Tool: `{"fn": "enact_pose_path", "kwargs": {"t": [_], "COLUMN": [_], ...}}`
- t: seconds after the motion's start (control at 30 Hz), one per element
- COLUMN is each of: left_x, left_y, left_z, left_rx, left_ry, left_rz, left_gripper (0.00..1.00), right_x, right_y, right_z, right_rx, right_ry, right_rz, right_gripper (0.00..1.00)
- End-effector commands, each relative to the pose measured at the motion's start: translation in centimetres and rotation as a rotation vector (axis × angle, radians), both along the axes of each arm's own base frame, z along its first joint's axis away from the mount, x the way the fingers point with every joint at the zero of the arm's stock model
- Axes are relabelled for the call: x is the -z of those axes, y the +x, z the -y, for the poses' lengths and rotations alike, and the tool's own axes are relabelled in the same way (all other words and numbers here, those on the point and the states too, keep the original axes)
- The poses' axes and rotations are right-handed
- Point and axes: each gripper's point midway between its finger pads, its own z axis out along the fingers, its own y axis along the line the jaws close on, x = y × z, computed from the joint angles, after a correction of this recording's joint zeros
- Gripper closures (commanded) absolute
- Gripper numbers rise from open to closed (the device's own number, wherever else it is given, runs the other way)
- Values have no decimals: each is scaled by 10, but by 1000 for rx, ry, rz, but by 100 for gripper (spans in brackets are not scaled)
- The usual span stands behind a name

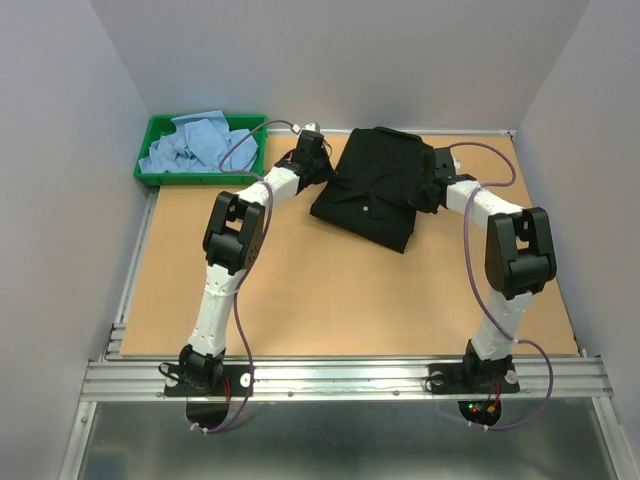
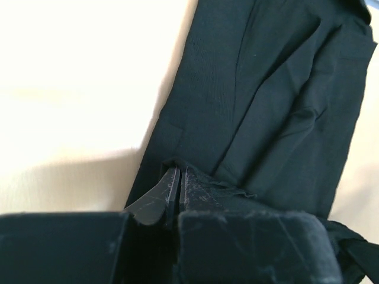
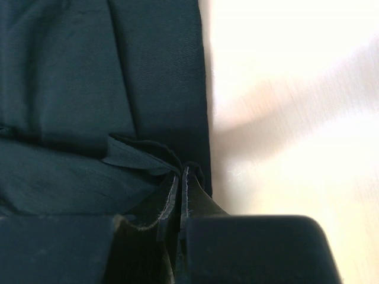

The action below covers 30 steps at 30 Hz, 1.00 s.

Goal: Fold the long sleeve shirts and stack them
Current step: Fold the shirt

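Black soft-cloth button-front shirt lies partly folded, upper centre of the desk | left jaws and right jaws each nipped shut on a side hem | risk as I judge it: the thin bite slips, or an uneven pull skews the fold

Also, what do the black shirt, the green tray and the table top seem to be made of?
The black shirt is soft woven cloth, matte: it creases and folds, and a fine weave shows in the left wrist view. The green tray is probably moulded plastic, with rigid, evenly coloured walls. The table top looks like pale wood or wood-grain laminate, matte; which, I cannot tell.
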Motion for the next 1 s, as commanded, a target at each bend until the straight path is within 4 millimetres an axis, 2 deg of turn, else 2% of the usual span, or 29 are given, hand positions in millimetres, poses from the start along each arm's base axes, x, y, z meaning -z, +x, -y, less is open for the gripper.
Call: {"fn": "enact_pose_path", "kwargs": {"t": [0.0,0.13,0.23,0.33,0.37,0.4,0.43,0.47,0.5,0.53,0.57,0.6,0.63,0.67,0.7,0.73,0.77,0.8,0.83,0.87,0.97], "left_x": [-41,-30,-28,-29,-34,-42,-40,-59,-58,-77,-84,-92,-91,-113,-121,-114,-134,-124,-125,-139,-133], "left_y": [22,25,27,28,26,27,25,25,20,20,19,17,12,7,2,-7,-15,-27,-35,-44,-76], "left_z": [9,7,5,1,-1,-3,-9,-11,-13,-20,-24,-25,-29,-32,-32,-34,-33,-31,-27,-27,-15], "left_rx": [38,36,24,6,-1,-11,-26,-34,-34,-62,-71,-78,-84,-89,-88,-79,-65,-29,-5,8,82], "left_ry": [-36,-19,-15,-9,-11,-12,-1,-12,-10,-9,-12,-21,-18,-39,-52,-51,-75,-76,-82,-91,-96], "left_rz": [166,182,195,196,200,215,209,239,234,264,273,279,271,301,311,292,326,301,301,325,323], "left_gripper": [100,100,93,74,60,55,50,38,32,29,22,19,14,13,12,12,13,14,16,18,28], "right_x": [-8,5,10,13,14,14,14,13,12,11,9,7,7,4,3,2,0,-1,-3,-2,-6], "right_y": [26,28,29,29,29,29,29,30,30,31,32,33,34,35,36,37,38,39,40,40,43], "right_z": [7,5,3,2,2,2,2,2,1,1,0,1,0,-1,-1,-2,-3,-3,-3,-3,-3], "right_rx": [8,6,3,-1,-2,-2,-2,-6,-7,-5,-8,-8,-9,-9,-12,-14,-14,-15,-16,-15,-12], "right_ry": [-31,-25,-18,-15,-16,-15,-15,-14,-15,-12,-11,-9,-9,-6,-3,-1,2,2,4,4,2], "right_rz": [62,41,34,29,29,29,29,31,35,37,42,46,48,54,56,60,63,68,72,71,80], "right_gripper": [99,99,99,99,99,99,99,99,99,99,99,99,98,98,98,98,98,98,98,98,98]}}
